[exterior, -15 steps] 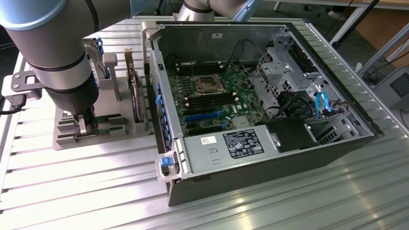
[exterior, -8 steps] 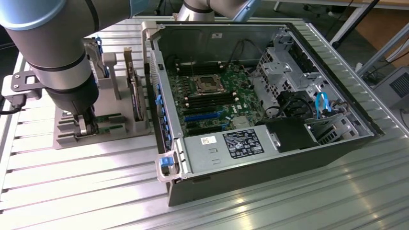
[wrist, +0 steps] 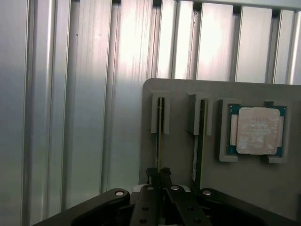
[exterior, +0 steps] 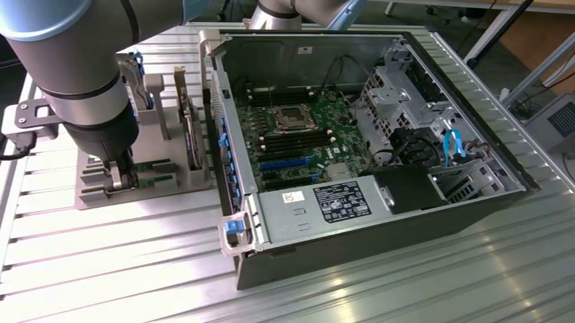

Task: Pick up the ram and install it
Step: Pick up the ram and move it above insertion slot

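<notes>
Plainly, the gripper (wrist: 160, 173) is closed on the ram (wrist: 160, 127), its two dark fingertips pinching the faces of the stick where it stands on edge in a slot of the grey holder (wrist: 178, 94). In the exterior view the gripper (exterior: 117, 180) reaches straight down into that holder (exterior: 90, 192), which sits on the ribbed metal table (exterior: 108, 269) near the edge on the exterior view's left, just beside the open computer case (exterior: 378, 222).

The ram looks light, thin and stiff, a bare board that would likely flex or crack if twisted and whose chips would not tolerate scraping. A hold across the flat faces near mid-length, as seen here, seems the sound one: it should keep the stick from pivoting and leaves the contact edge free.

Room is tight within the holder. A second board (wrist: 200, 136) stands in the neighbouring slot, close and parallel, and the square processor chip (wrist: 256, 130) lies in its cradle beyond that, toward the holder's far side. The slot cheeks hug the stick's end, so I judge only a straight lift out would clear them. Above the holder the space is open; the case wall rises between it and the motherboard's long black memory slots (exterior: 280, 139).
</notes>
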You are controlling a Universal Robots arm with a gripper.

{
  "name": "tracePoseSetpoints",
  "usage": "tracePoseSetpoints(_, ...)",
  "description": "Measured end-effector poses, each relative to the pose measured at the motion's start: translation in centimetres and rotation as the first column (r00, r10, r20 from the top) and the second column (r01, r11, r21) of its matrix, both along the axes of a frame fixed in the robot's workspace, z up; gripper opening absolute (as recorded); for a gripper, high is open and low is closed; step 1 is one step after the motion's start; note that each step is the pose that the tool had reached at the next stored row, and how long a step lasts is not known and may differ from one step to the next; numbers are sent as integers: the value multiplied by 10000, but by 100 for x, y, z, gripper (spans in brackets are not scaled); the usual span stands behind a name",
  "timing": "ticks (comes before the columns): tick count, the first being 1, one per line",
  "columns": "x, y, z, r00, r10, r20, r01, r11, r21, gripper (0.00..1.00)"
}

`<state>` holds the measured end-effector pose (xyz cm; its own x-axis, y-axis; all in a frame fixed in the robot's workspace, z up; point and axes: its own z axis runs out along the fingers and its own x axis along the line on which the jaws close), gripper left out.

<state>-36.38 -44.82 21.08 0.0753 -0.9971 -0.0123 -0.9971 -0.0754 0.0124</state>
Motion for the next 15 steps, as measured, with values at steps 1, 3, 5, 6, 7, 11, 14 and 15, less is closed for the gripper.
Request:
tracePoseSetpoints(1, 0, 0, 12, 10000, -1, 0, 1, 10000, 0, 12)
tracePoseSetpoints(3, 0, 0, 51, 10000, 0, 1, 0, 10000, 1, 12)
tracePoseSetpoints(5, 0, 0, 100, 10000, 0, 0, 0, 10000, 0, 12)
tracePoseSetpoints(6, 0, 0, 133, 10000, 0, 0, 0, 10000, 0, 12)
tracePoseSetpoints(7, 0, 0, 147, 10000, 0, 1, 0, 10000, 0, 12)
tracePoseSetpoints(11, 0, 0, 213, 10000, 0, -1, 0, 10000, 0, 12)
tracePoseSetpoints(14, 0, 0, 292, 10000, 0, 1, 0, 10000, 1, 12)
tracePoseSetpoints(15, 0, 0, 312, 10000, 0, 0, 0, 10000, 0, 12)
